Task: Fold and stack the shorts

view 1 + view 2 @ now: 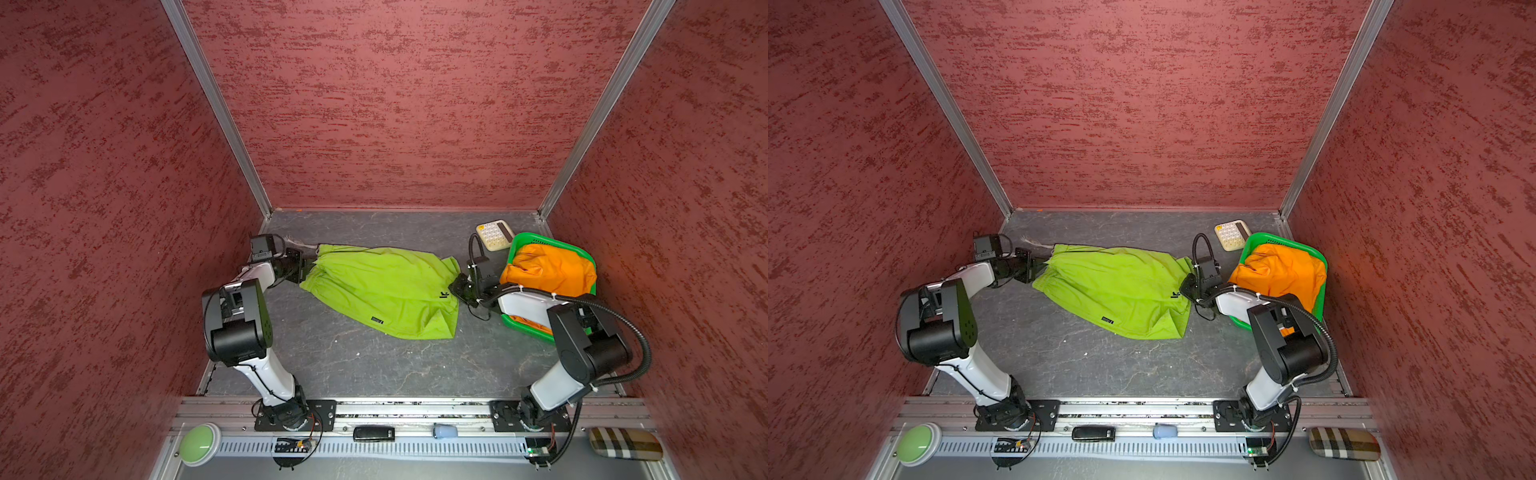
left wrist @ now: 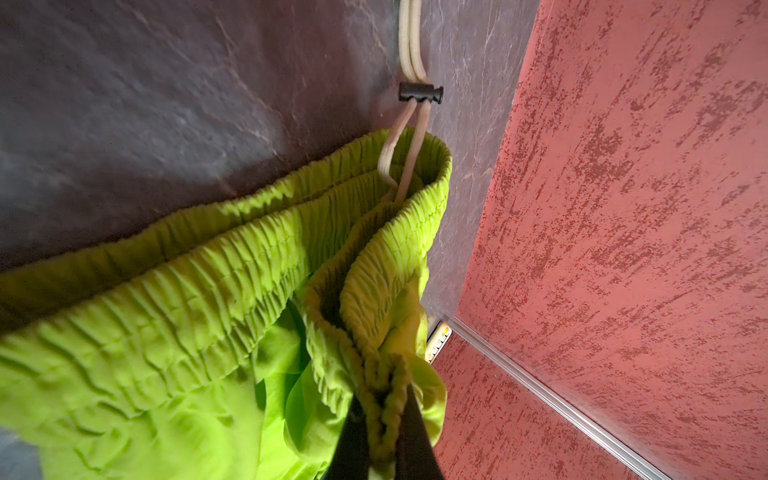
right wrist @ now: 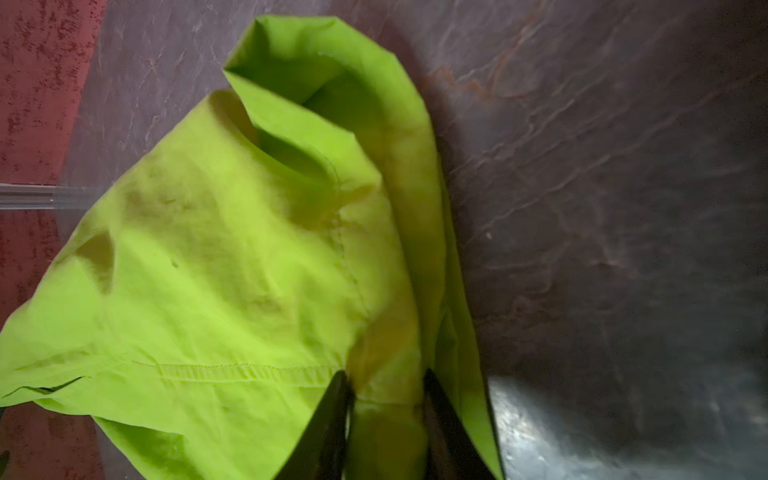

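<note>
The left claw (image 2: 384,399) was clenched on the waistband of the lime green shorts (image 1: 382,286) and the right claw (image 3: 386,382) gripped a leg hem, seemingly to stretch them flat across the surface (image 1: 374,365) for folding, while the orange shorts (image 1: 548,266) lay in the basket (image 1: 540,237).

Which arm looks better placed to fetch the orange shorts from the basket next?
Probably the right. The green basket with the orange shorts sits just beside the right gripper; the left gripper is far across, at the waistband. Both grip the lime shorts, so it must let go first.
</note>
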You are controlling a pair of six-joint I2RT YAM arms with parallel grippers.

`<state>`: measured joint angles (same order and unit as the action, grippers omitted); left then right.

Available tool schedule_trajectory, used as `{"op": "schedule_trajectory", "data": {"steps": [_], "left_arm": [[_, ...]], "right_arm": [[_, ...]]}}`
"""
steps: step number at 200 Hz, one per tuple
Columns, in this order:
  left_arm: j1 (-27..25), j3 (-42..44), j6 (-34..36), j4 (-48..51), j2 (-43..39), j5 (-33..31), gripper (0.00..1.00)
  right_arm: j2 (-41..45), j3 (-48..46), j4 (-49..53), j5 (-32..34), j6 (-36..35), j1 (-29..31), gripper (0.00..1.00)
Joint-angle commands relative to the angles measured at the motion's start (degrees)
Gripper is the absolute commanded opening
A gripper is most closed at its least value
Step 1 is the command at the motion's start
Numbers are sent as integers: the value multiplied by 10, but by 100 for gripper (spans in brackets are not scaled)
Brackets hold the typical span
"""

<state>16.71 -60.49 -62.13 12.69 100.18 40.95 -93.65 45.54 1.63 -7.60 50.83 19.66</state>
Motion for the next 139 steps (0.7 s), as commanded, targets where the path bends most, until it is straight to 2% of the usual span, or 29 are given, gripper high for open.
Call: {"op": "schedule_trajectory", "data": {"steps": [1,56,78,116,139], "left_arm": [[-4,-18,-1,-9,-3,4,0],[-6,-42,-9,-17,18,3,0],[-5,-100,-24,-21,54,11,0],[-2,-232,-83,-26,113,37,0],[7,-273,-86,-19,112,36,0]], "right_arm": [[12,32,-1,13,-15,-2,21],[5,98,42,27,-60,-12,0],[-19,180,76,29,-99,-44,0],[-63,385,149,33,-167,-87,0],[-51,431,165,22,-217,-87,0]]}}
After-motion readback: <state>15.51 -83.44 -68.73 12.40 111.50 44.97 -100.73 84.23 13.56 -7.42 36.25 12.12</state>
